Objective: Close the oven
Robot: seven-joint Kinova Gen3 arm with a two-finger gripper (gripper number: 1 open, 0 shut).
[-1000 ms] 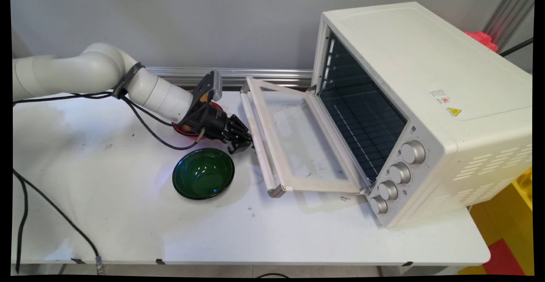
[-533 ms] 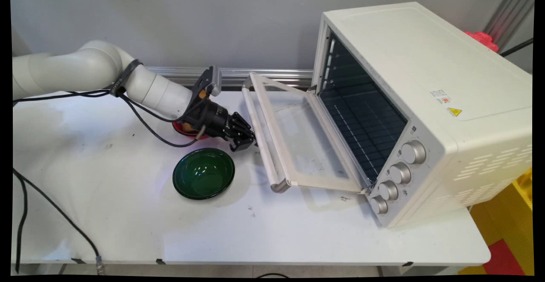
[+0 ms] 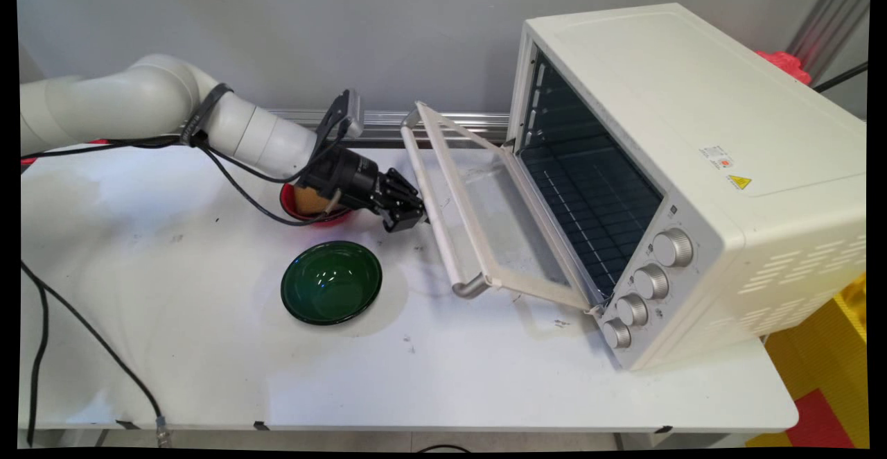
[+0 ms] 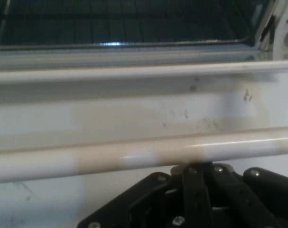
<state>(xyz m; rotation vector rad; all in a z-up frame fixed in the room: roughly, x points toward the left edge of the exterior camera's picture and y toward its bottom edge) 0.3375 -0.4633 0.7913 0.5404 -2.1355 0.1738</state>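
On the counter (image 3: pixel 208 369), 1 green bowl (image 3: pixel 331 282) is seen nearest. Behind it, the gripper (image 3: pixel 410 218) is pressed under the door handle (image 3: pixel 435 199), whose long axis crosses just ahead; the fingers are shut. Beyond: 1 red bowl (image 3: pixel 326 218), 1 oven (image 3: pixel 686 168), door half raised.

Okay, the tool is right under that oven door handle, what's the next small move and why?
Probably keep pushing the handle up and toward the oven. The tool sits against the handle's underside, and the door hangs half raised, its opening still uncovered.
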